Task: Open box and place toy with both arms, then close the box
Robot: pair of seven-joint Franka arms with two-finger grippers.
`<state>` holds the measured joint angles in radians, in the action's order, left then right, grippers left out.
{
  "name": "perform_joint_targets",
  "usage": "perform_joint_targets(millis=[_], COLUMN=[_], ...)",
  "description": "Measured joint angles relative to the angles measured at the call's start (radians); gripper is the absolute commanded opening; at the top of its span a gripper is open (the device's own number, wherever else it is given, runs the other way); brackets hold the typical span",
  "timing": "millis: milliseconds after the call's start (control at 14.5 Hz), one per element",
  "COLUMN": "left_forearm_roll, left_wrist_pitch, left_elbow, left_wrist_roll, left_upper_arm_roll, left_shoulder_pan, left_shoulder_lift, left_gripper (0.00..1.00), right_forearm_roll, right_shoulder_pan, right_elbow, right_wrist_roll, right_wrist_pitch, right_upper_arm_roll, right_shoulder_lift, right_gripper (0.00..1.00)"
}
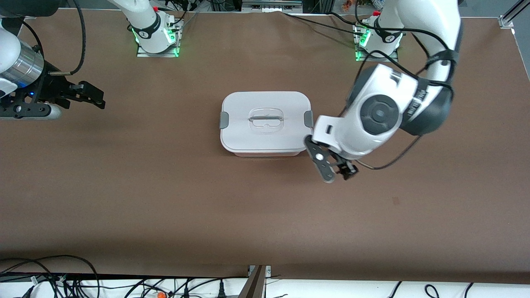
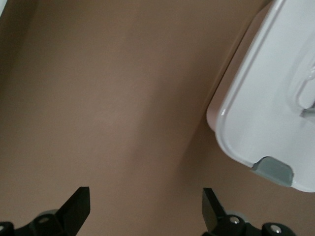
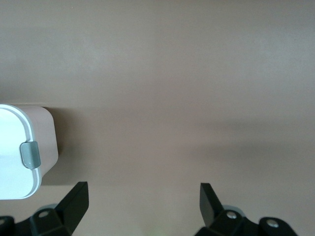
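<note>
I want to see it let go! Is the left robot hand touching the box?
Apart. In the left wrist view, the left gripper has its fingers spread wide over bare brown table, with the box off to one side, clear of both fingertips.

surface: brown table | 6 o'clock edge: white floor strip, tangled black cables | light: even, overhead

Right gripper fingers spread wide above bare brown bench; box corner, apparently lidded, shows a grey clip.
</note>
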<state>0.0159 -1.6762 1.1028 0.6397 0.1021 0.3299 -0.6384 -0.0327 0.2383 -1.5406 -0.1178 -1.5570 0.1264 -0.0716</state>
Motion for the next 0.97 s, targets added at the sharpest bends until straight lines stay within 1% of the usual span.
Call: perform_joint_targets(millis=[138,277,553,623,830,969], left_forearm_roll=[0.000,0.000,0.000,0.000,-0.001,-0.006], left_wrist_pitch=[0.004,0.024,0.031,0.032,0.024,0.026], left_elbow=[0.000,0.000,-0.014,-0.014,-0.014,0.010], left_wrist_roll=[-0.001,-0.003,-0.004,-0.004,-0.007,-0.083], left_upper_arm_roll=[-0.030,-0.078,-0.210,-0.222,-0.230,-0.232], left_shoulder_pan=[-0.011,-0.009,-0.027,-0.051,-0.147,-0.210], left_shoulder_lift=[0.000,0.000,0.024,0.041,0.106,0.168], left_gripper=[1.00,1.00,1.00,1.00,1.00,1.00], right_forearm_roll=[0.000,0.000,0.000,0.000,0.000,0.000], right_shoulder_pan=[0.000,0.000,0.000,0.000,0.000,0.000], right_elbow=[0.000,0.000,0.000,0.000,0.000,0.000], right_wrist_roll=[0.000,0.000,0.000,0.000,0.000,0.000], right_wrist_pitch=[0.000,0.000,0.000,0.000,0.000,0.000], right_upper_arm_roll=[0.000,0.000,0.000,0.000,0.000,0.000], right_shoulder_lift=[0.000,0.000,0.000,0.000,0.000,0.000], right_gripper=[1.00,1.00,1.00,1.00,1.00,1.00])
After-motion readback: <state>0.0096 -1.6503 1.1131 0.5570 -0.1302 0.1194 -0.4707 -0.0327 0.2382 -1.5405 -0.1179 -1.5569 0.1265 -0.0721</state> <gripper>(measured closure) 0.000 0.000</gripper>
